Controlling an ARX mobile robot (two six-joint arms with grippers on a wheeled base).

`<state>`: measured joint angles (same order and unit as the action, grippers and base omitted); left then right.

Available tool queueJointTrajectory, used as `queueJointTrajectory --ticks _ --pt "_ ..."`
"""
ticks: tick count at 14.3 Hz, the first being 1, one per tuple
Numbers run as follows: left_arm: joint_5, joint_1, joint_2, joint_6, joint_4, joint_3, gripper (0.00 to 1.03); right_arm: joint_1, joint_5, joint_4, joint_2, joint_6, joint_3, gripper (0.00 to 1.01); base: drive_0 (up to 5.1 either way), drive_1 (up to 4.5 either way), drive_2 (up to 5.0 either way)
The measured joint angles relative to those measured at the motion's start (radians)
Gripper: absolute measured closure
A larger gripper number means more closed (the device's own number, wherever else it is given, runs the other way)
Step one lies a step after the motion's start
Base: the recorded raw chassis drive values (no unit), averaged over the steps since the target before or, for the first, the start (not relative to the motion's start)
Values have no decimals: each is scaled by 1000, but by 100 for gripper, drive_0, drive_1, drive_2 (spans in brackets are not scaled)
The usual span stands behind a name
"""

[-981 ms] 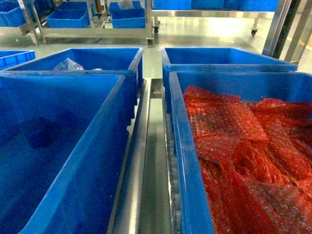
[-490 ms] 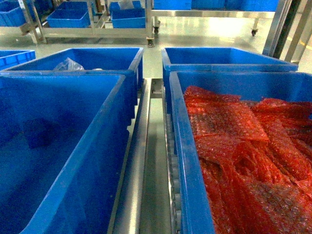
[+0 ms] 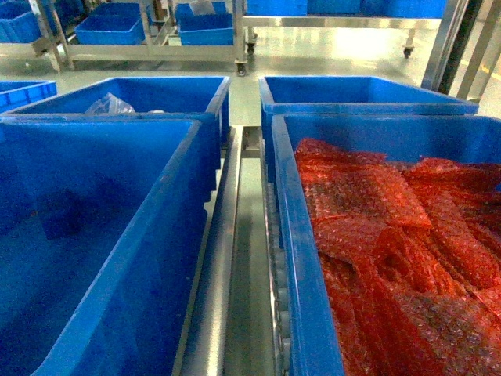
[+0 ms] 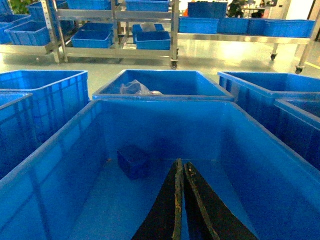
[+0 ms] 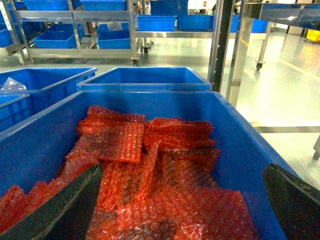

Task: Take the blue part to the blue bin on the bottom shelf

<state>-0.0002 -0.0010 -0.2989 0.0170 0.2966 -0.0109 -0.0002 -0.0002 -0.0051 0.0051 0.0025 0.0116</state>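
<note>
Left gripper [image 4: 178, 170] closed near apparently blue part [image 4: 133, 161].

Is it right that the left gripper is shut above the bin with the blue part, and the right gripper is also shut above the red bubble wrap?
Not quite. The right gripper is open, as the right wrist view shows: its fingers stand far apart over the red bubble wrap. The left gripper is indeed shut above the bin holding the blue part.

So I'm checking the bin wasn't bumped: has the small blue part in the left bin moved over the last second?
No. In the head view the blue part sits at the same spot against the left bin's far wall.
</note>
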Motion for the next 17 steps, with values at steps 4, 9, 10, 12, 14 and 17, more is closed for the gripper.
queueJointTrajectory --ticks 4,9,10,12,14,17 --pt "0 0 90 0 -88 0 101 0 0 0 0 0 0 3 0 0 0" --pt "-3 0 290 -2 -293 -6 101 0 -1 2 0 0 0 3 0 0 0" --pt "-1 0 290 -3 -306 -1 101 0 0 2 0 0 0 3 0 0 0" --pt "0 0 290 -3 -302 -1 101 0 0 0 0 0 0 3 0 0 0" --pt "0 0 290 -2 -302 -1 84 0 0 0 0 0 0 3 0 0 0" --pt "0 0 290 -2 -302 -1 40 0 0 0 0 0 0 3 0 0 0"
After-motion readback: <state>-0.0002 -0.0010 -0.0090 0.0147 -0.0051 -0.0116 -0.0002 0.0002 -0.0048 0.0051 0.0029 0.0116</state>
